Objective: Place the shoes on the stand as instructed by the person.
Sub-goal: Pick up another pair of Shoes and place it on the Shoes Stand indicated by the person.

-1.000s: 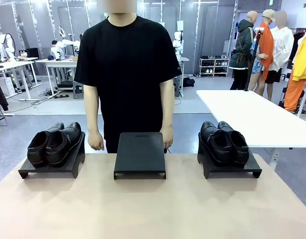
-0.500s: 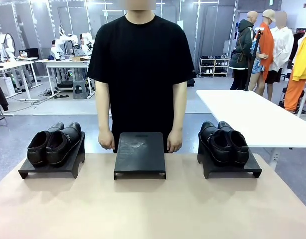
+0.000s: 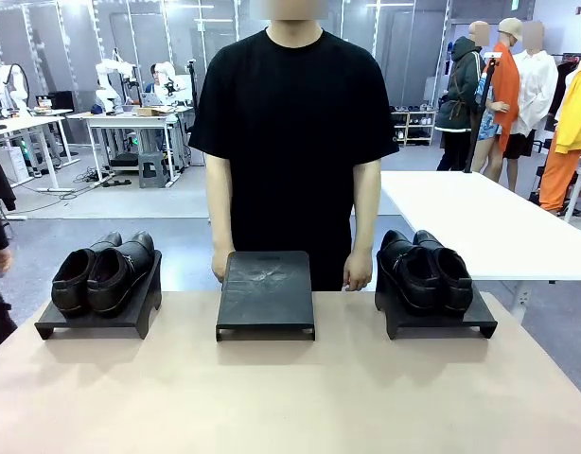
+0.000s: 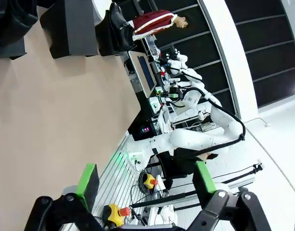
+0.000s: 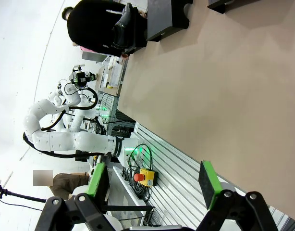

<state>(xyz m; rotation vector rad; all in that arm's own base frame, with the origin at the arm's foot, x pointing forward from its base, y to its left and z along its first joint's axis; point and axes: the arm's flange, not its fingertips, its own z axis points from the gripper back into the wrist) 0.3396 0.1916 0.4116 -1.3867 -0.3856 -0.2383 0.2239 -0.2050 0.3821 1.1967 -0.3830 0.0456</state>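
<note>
Black shoes [image 3: 103,274] flank person's [image 3: 292,142] bare stand [image 3: 265,295]

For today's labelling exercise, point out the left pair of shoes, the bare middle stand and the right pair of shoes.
left pair of shoes [image 3: 103,272], front view, upper.
middle stand [image 3: 265,288], front view, top face.
right pair of shoes [image 3: 426,271], front view, upper.

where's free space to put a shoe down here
The middle stand is bare, between the left pair and the right pair. The near tabletop is open too. Both outer stands are full.
</note>
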